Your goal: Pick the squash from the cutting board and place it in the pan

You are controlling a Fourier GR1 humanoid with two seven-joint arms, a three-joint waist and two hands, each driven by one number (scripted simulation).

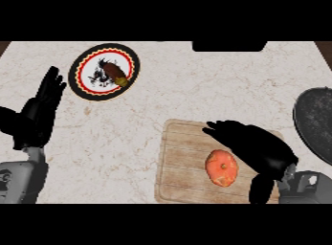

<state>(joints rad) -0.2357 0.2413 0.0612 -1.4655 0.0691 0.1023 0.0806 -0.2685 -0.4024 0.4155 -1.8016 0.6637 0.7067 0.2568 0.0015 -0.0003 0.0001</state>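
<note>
A: We take the cutting board [182,158] as our mark, the pale wooden one lying on the marbled bench [196,91]. Where do we see the squash?

B: We see the squash [221,167] lying on the cutting board, about midway from left to right, toward the near edge. It is orange and round, and it rests on the wood.

A: And the right robot hand [257,146]?

B: We find it over the right part of the cutting board, just beside the squash on its right. Its fingers are spread and point toward the board's far left corner, on the far side of the squash. The thumb hangs down near the board's near right corner. We do not see the fingers curled round the squash.

A: Does it touch the squash?

B: We cannot tell. The black palm meets the squash's right rim from where we look.

A: The pan [324,124]?

B: The dark round pan sits on the bench to the right of the cutting board, apart from it.

A: The left robot hand [38,112]?

B: It rests well left of the cutting board, fingers straight and pointing away, thumb out to the side.

A: What else do we see?

B: A patterned plate [91,64] lies beyond the cutting board's far left corner, with a small brown thing [114,74] on it.
</note>
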